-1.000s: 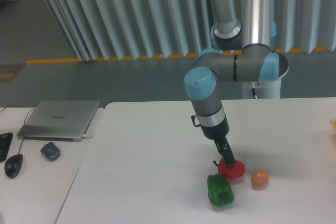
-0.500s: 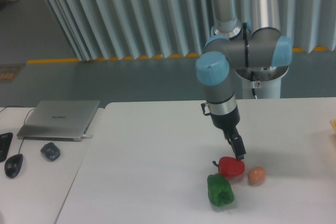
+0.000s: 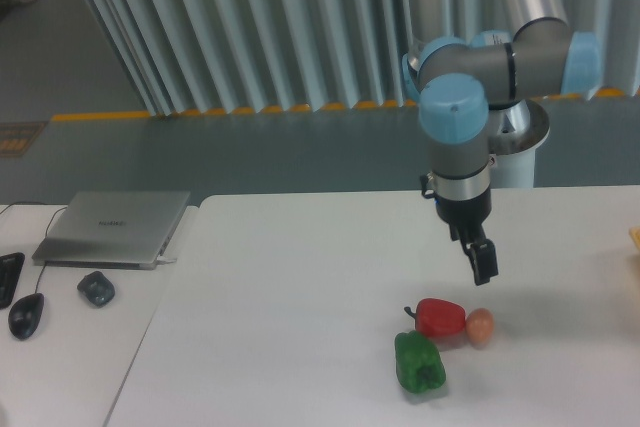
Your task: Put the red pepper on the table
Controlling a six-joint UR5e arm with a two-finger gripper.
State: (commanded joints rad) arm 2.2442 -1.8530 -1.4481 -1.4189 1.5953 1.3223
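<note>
Since 1 second ago, my gripper (image 3: 482,261) has lifted off the red pepper (image 3: 441,317) and shifted toward the right of the frame; it now hangs above the table (image 3: 290,297), up and right of the pepper, touching nothing. Grip state: the fingers look close together and hold nothing, but from this angle I cannot tell for certain whether they are parted or closed.

Item 1: red pepper, lying on its side on the table at lower centre-right of the frame, dark stem pointing left. It has stayed where it lay half a second ago.

Item 2: green pepper (image 3: 420,363), just below and slightly left of the red pepper, touching it or nearly so.

Item 3: small orange-pink ball (image 3: 480,326), directly right of the red pepper, touching it or very close.

Item 4: closed laptop (image 3: 113,227), middle left of the frame, on the adjoining desk (image 3: 60,347).

Item 5: mouse (image 3: 26,315), lower left edge, on the same desk.
</note>
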